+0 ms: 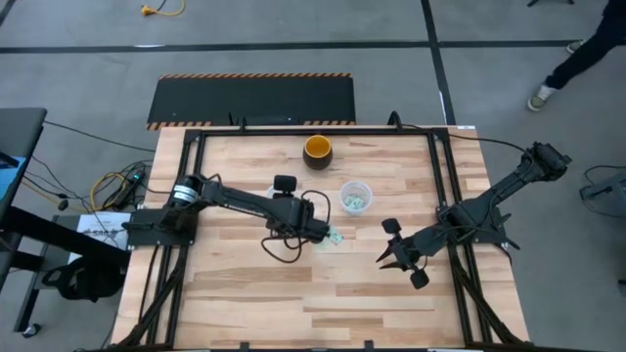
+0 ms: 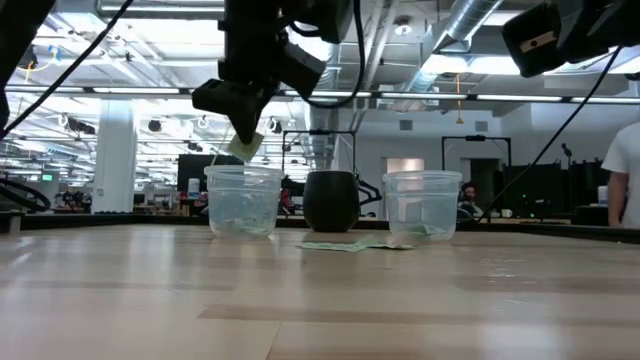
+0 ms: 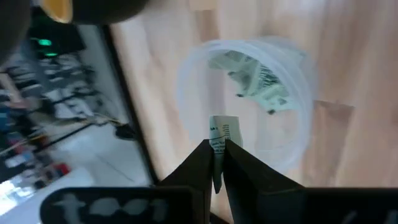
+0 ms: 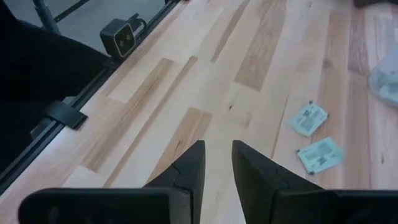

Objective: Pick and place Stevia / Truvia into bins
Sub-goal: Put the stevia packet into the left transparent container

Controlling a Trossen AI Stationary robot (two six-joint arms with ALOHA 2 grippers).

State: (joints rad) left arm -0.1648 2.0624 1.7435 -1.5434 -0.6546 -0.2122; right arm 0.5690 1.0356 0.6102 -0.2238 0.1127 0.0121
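My left gripper [image 2: 243, 130] is shut on one light green and white Stevia sachet [image 2: 246, 148]. It holds the sachet just above the rim of the left clear cup [image 2: 243, 200]. In the left wrist view that cup [image 3: 298, 99] lies beyond my fingertips with sachets [image 3: 255, 78] in its bottom. In the high view my own arm hides it. The second clear cup [image 1: 356, 198] stands to the right with sachets inside. Loose sachets [image 1: 333, 238] lie flat on the wood between the arms. My right gripper [image 1: 399, 262] hovers open over bare wood, with two sachets [image 4: 309, 118] ahead of it. My left gripper pinches the sachet between its two fingertips [image 3: 202, 155]. The fingers slant down from above. The sachet's free end [image 3: 222, 130] sticks out past the tips and looks bent over. It is lifted clear, hanging just over the cup's rim.
A dark mug with a yellow-orange inside [image 1: 317, 150] stands between and behind the two cups, near the table's far edge. Black frame rails run along the table's sides. The near half of the wooden top [image 1: 313, 303] is bare. A person's legs [image 1: 577, 59] show on the floor beyond the far right corner.
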